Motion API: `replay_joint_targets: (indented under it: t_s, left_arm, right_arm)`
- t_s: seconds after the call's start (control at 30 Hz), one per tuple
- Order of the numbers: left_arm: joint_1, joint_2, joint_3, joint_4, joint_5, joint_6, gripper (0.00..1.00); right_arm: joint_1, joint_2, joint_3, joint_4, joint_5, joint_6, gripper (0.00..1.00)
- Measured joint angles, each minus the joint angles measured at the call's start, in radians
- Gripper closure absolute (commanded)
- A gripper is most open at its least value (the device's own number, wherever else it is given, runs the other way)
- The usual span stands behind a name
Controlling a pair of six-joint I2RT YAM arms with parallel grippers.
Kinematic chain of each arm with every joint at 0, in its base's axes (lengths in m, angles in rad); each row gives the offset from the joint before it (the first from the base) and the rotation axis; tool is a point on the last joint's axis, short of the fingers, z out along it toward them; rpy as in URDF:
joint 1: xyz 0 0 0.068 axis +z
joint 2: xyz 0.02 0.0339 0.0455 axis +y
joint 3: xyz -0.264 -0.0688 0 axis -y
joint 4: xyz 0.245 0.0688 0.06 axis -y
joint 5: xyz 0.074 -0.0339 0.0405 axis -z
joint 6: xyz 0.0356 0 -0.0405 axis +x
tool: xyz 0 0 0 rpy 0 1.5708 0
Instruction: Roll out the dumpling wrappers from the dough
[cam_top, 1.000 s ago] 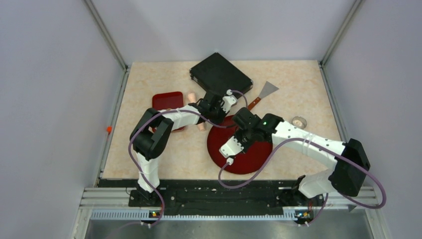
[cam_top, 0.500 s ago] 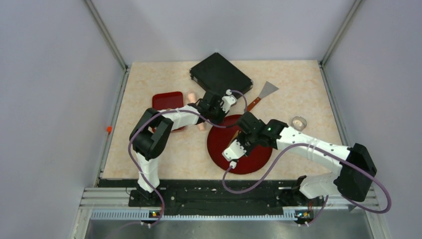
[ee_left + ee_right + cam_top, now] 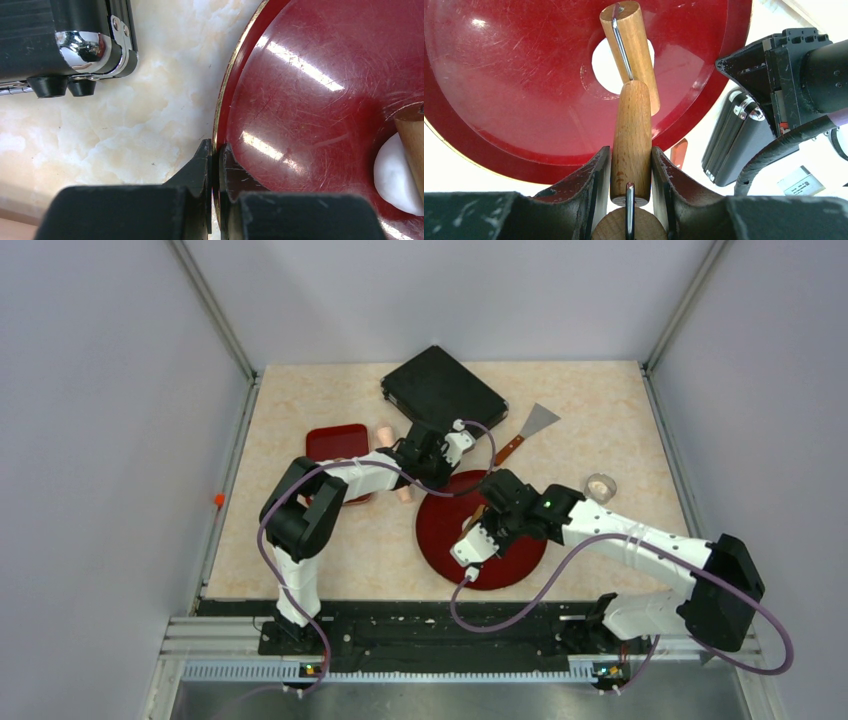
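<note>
The step in hand was flattening the dough; no wrappers were to be seen on the plate (image 3: pixel 499 75).

The left hand (image 3: pixel 215 165) was closed on the plate's far-left rim, one finger outside on the surface (image 3: pixel 150 115) and one inside the dish, pinning it. The right hand (image 3: pixel 630 156) was clamped on the handle of the pin (image 3: pixel 630 130), with both fingers pressed against the wood. The pin's roller (image 3: pixel 631 40) reached out over the middle of the plate.

The dough (image 3: pixel 600 67) lay near the plate's centre, under the roller, showing as a white patch on either side of the wood. From the left wrist it looked a thick, rounded lump (image 3: pixel 397 175) rather than a sheet, with the roller touching its top.

By my reading the rolling had barely bitten. The next move called for downward pressure and a stroke along the pin's travel, with the plate held firm so it did not slide or tip. The lump might stick to the roller or squirm sideways off-centre. Cutting discs would come only once the sheet was thin and even.
</note>
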Motion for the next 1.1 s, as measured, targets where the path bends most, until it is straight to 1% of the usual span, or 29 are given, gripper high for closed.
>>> replay_joint_targets:
  t_s: [1.1]
  left_arm:
    - [0.01,-0.002,-0.005,0.003,0.023,-0.005,1.0]
  right_arm:
    - [0.002,-0.034,-0.012,-0.093,0.009,0.034,1.0]
